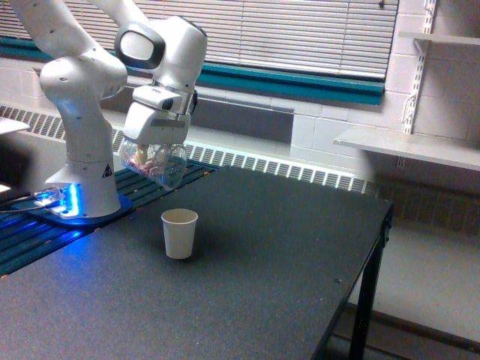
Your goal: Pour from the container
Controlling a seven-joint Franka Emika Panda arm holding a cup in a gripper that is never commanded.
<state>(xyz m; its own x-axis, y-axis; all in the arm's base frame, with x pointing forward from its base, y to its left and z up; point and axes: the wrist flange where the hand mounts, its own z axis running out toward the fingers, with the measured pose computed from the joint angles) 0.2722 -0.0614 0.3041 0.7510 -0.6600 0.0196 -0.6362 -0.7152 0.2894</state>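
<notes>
Exterior view: a white robot arm (82, 97) stands on a base lit blue at the view's left, at the back corner of a dark speckled table (247, 285). Its gripper (154, 146) points sideways and is clenched on the container (154, 161), a clear plastic cup held in the air above the table. The container is tilted steeply, its open mouth aimed about level, toward the viewer and the view's right, with small brownish-red pieces gathered in the end nearest the gripper. A white paper cup (180, 233) stands upright on the table, below the container and a little to the view's right, well apart from it. Behind the table run a radiator grille (300, 171), a teal window ledge and closed blinds (300, 34). White shelves (409, 146) hang on the wall at the view's right.
</notes>
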